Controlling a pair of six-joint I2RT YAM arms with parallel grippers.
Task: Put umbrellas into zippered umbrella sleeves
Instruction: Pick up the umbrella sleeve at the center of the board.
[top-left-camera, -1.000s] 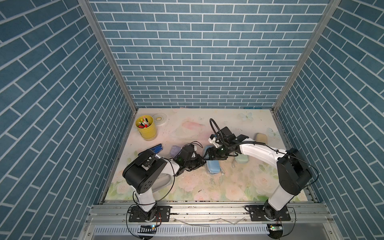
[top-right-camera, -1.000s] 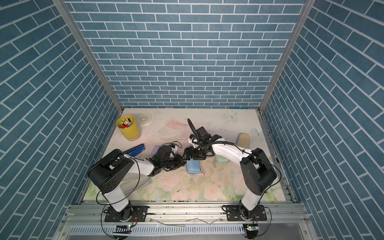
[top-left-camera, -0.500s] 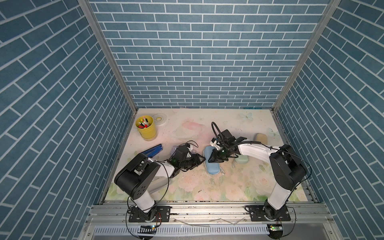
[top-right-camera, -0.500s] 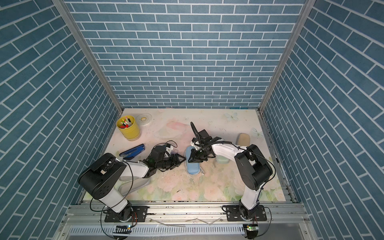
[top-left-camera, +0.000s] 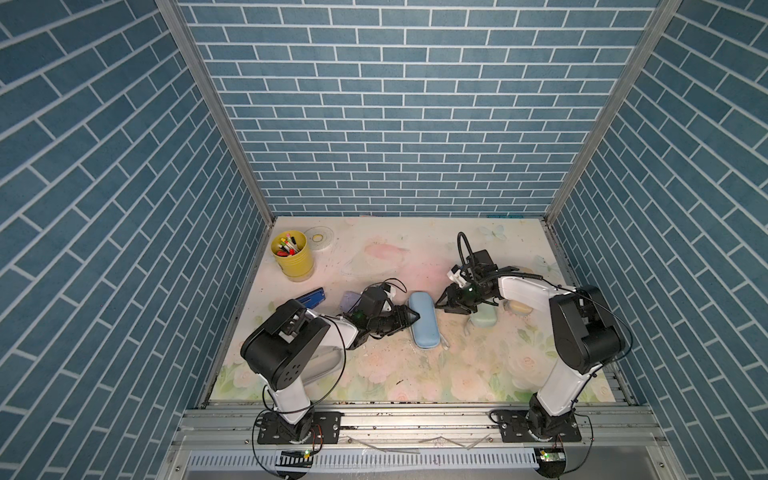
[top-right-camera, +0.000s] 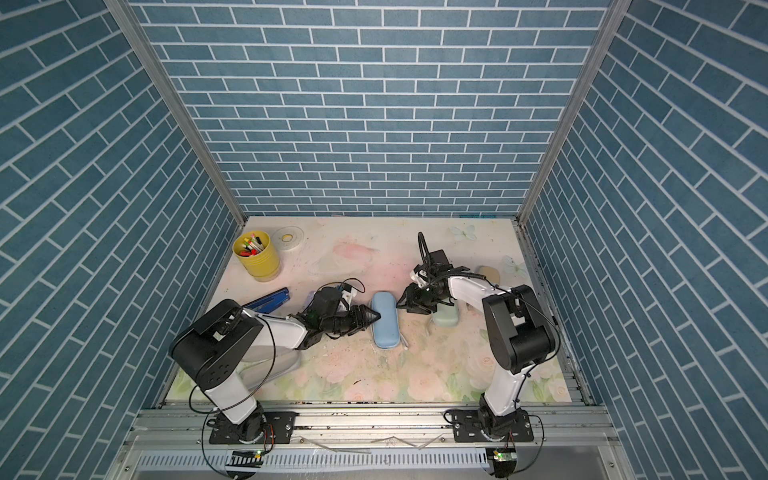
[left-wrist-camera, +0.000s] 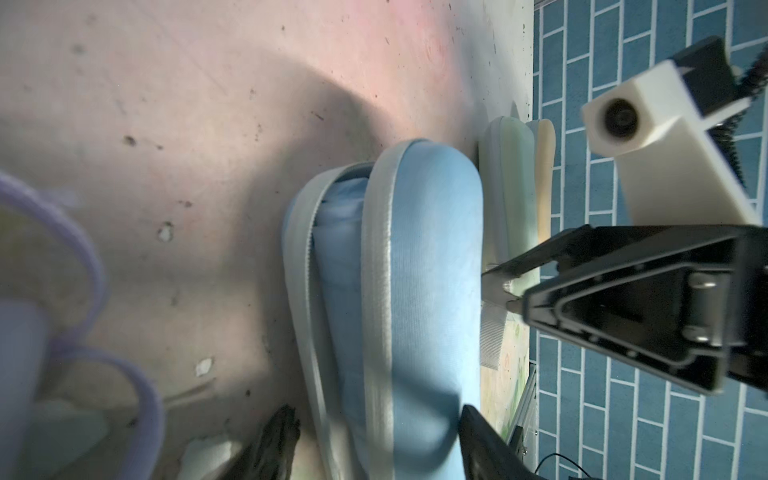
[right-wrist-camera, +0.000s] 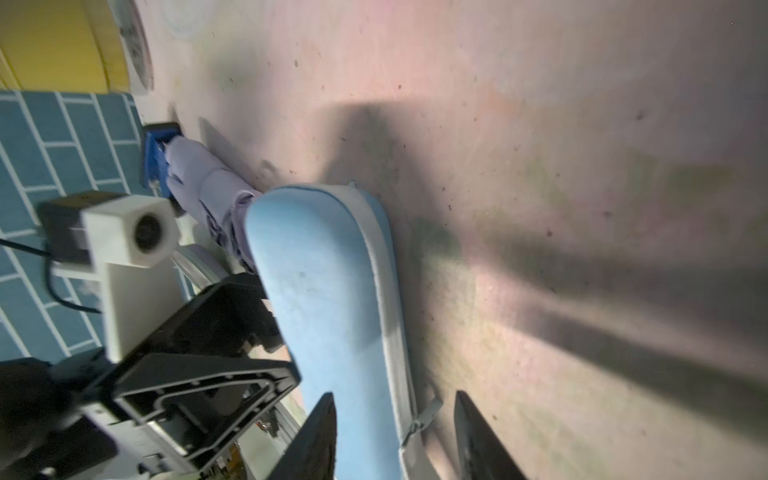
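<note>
Right end effector (top-left-camera: 441, 306) withdrawn, blue umbrella (left-wrist-camera: 340, 249) half-hidden

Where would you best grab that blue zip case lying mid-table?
Probably the blue zip case is best pinched across its narrow middle, straight down from above. It lies flat, long and slim; its long sides run parallel there, while the rounded ends would slip. Its zip edge gapes along one side, so squeeze gently.

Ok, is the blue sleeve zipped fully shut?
No: in the left wrist view the blue sleeve has its two zip edges standing apart, and the light blue umbrella shows in the gap.
</note>
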